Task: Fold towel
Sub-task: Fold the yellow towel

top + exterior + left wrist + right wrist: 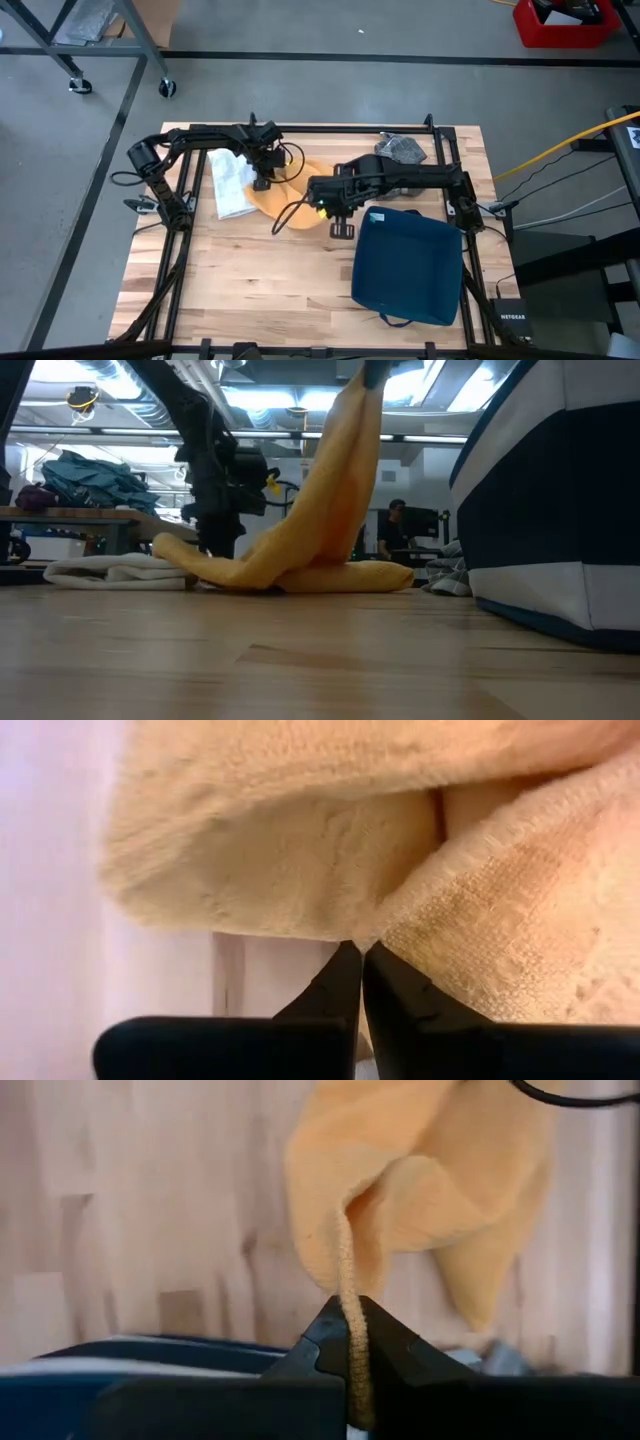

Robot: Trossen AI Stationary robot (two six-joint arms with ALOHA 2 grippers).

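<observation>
An orange towel [285,203] lies in the middle of the table. One part of it is drawn up into a peak [345,450], and its lower folds rest on the wood [300,575]. My left gripper [264,178] is shut low on the towel's far-left end [400,925], beside a folded white towel [231,183]. My right gripper [325,207] is shut on the towel's raised part and holds it above the table [352,1312]. My left gripper pinches an edge of the orange towel [372,932] between its two shut fingers [400,1000], at the end next to the white towel. It comes from above, and that end stays down at the table [205,565]. My right gripper pinches the towel's hemmed edge [349,1285] between its shut fingers [395,1345]. The hem runs between the fingers. That part is lifted clear, and the cloth hangs slack from it down to the table [330,510].
A large dark blue bag [407,266] fills the table's near-right part, close to the right gripper. A crumpled grey cloth [402,148] lies at the far edge. The white towel [110,570] lies left of the orange one. Bare wood shows at the near left [230,285].
</observation>
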